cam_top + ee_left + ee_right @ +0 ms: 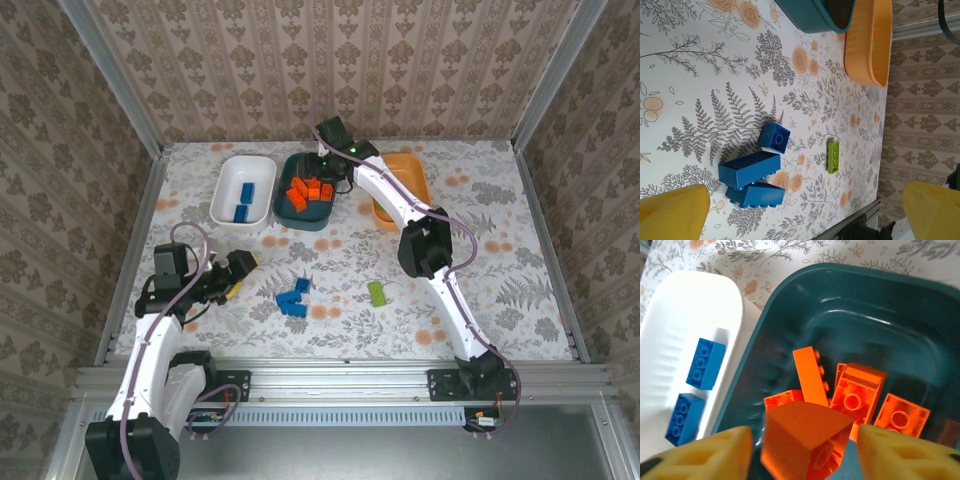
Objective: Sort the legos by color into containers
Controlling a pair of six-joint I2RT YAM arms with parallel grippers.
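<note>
Left jaws wide apart, empty; three blue legos [751, 170] on surface [705, 65] ahead between them. Right jaws parted, orange lego [805, 440] loose between, above teal bin [900, 305].

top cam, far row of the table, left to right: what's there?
white bin with blue bricks → teal bin with orange bricks → orange bin
</note>
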